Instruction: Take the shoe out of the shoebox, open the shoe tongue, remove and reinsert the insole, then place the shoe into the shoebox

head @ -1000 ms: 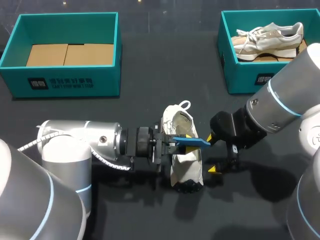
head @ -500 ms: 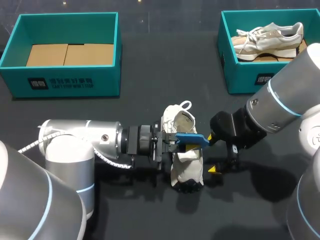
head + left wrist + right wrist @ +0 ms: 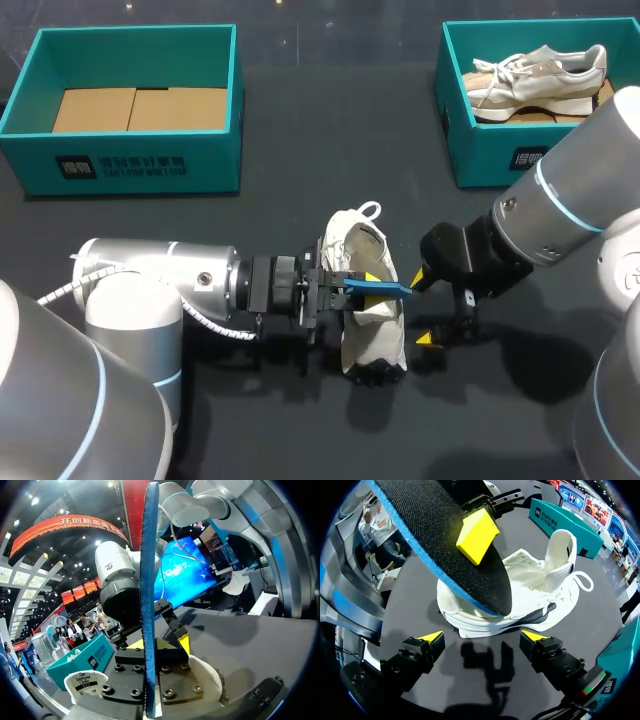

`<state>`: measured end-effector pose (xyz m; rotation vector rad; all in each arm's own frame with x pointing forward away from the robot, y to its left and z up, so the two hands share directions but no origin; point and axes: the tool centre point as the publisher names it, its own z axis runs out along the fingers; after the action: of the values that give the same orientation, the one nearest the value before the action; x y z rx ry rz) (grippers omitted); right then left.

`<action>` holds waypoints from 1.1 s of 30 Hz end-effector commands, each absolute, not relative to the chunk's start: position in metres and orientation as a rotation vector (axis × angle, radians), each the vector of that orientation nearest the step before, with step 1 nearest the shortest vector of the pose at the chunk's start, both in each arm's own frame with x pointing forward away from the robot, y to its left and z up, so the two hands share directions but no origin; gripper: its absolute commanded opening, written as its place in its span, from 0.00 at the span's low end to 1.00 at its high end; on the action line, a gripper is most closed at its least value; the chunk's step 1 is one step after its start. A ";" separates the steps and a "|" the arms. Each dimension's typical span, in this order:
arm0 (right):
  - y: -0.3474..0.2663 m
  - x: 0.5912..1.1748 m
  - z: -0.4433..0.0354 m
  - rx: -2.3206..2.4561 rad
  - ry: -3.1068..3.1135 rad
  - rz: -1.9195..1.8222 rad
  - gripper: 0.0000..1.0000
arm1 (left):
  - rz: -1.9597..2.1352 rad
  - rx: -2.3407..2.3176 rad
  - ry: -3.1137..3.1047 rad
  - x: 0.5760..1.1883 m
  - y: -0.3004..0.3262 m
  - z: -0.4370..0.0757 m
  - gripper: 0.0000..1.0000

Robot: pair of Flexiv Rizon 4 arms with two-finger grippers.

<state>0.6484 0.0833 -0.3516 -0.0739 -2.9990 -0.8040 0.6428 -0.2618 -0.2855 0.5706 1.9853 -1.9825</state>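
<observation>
1. Lately the insole [image 3: 380, 289] has turned in the left tool [image 3: 343, 291]; a second ago its broad face showed from above, now only its thin blue edge does, and it sits slightly lower over the shoe [image 3: 372, 335]; the shoe and the right tool [image 3: 424, 307] have not shifted.
2. By my reading the insole is out and is being lined up to go back in; reinsertion is not yet begun, since it hangs above the shoe's opening and on end.
3. The left tool clamps one end of the insole, a finger on each face; the right tool stands wide and empty just beside the shoe.
4. The shoe lies on the table [image 3: 300, 220] near the robot, well apart from the empty shoebox [image 3: 200, 165]; its long axis runs far to near, toe and lace loop towards the far edge, heel towards the robot; the insole's long axis runs steeply up and down, and only its width runs across the shoe.
</observation>
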 end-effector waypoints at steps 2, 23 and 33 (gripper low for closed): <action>0.084 0.647 -0.352 -0.076 -3.002 -0.804 1.00 | -1.974 0.560 1.977 0.647 -0.259 -0.291 0.00; 0.084 0.647 -0.352 -0.076 -3.002 -0.804 1.00 | -1.922 0.525 1.971 0.673 -0.258 -0.326 0.00; 0.084 0.647 -0.352 -0.076 -3.002 -0.804 1.00 | -1.888 0.524 1.991 0.683 -0.256 -0.343 0.00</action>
<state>0.6485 0.0834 -0.3517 -0.0739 -2.9989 -0.8041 0.6797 -0.2535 -0.3378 0.5220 1.9895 -1.8867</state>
